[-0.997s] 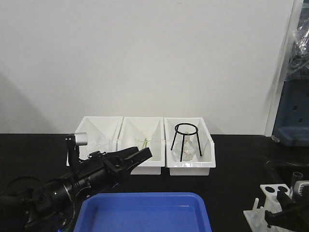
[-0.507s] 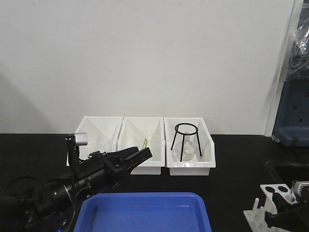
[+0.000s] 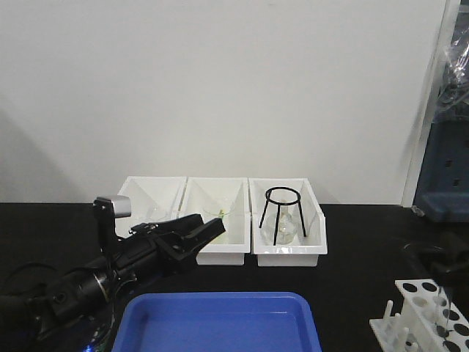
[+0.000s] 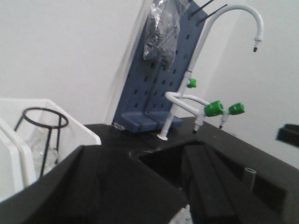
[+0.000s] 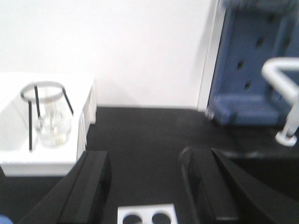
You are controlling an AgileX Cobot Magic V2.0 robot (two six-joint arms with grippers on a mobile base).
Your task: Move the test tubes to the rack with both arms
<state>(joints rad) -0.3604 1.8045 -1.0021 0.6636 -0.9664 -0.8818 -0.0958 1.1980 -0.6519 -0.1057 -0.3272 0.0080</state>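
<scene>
The white rack (image 3: 423,302) stands at the bottom right of the front view, and a clear test tube (image 3: 442,312) appears to stand in one of its holes. The rack's top (image 5: 147,215) shows low between my right gripper's (image 5: 147,186) open, empty jaws. My right gripper is a dark blur at the right edge of the front view. My left gripper (image 3: 212,226) hovers in front of the white bins, jaws apart and empty. It also shows in the left wrist view (image 4: 159,196), where a tube rim (image 4: 249,175) pokes up beyond its right finger.
Three white bins (image 3: 220,253) stand against the back wall. The right one holds a black tripod ring (image 3: 283,213) over a small flask, the others faint glassware. A blue tray (image 3: 220,323) lies at the front. A sink with a white tap (image 4: 233,28) is at the right.
My right gripper, which was over the rack at the bottom right, has risen and left the rack uncovered. My left arm has shifted slightly left and back.
</scene>
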